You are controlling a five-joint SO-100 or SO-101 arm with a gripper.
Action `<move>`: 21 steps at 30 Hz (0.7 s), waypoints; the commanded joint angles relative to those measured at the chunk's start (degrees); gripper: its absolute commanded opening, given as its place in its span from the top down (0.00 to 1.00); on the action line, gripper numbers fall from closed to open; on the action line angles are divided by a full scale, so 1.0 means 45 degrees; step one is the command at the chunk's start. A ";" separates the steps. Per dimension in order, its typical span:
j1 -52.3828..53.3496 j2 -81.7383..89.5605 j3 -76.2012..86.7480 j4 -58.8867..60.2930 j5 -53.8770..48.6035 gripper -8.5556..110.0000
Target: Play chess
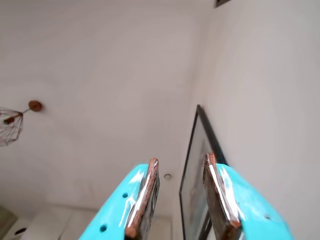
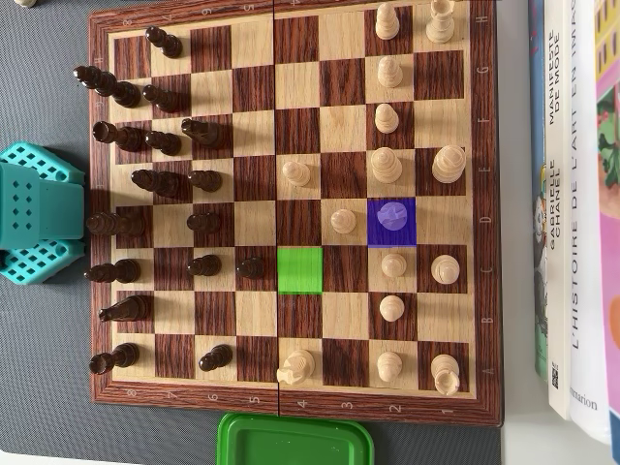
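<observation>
1. In the wrist view we see the hand [image 1: 180, 197] pointing up at a white ceiling, its two turquoise fingers [image 1: 142, 200] parted with a clear gap and nothing between them.
2. A framed picture [image 1: 197, 175] leans on the wall behind the fingers, and a wire lamp [image 1: 10, 125] hangs at the left edge.
3. In the overhead view we find the chessboard [image 2: 291, 208] on a grey desk [image 2: 44, 368].
4. Dark pieces [image 2: 160, 179] crowd the board's left side, pale pieces [image 2: 387, 165] the right.
5. One square is shaded green [image 2: 298, 269]; another is shaded purple [image 2: 391, 221], over a pale piece.
6. The arm's turquoise base [image 2: 37, 213] sits left of the board, a green lid [image 2: 295, 441] below it and books [image 2: 572, 203] to its right.
</observation>
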 commanded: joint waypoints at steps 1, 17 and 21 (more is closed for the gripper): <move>0.0078 -0.0137 -0.0723 0.1562 -0.0039 0.81; 0.0078 -0.0195 -0.3281 1.0781 -0.0059 0.81; -0.0039 -0.0195 -0.3848 1.4316 -0.0059 0.81</move>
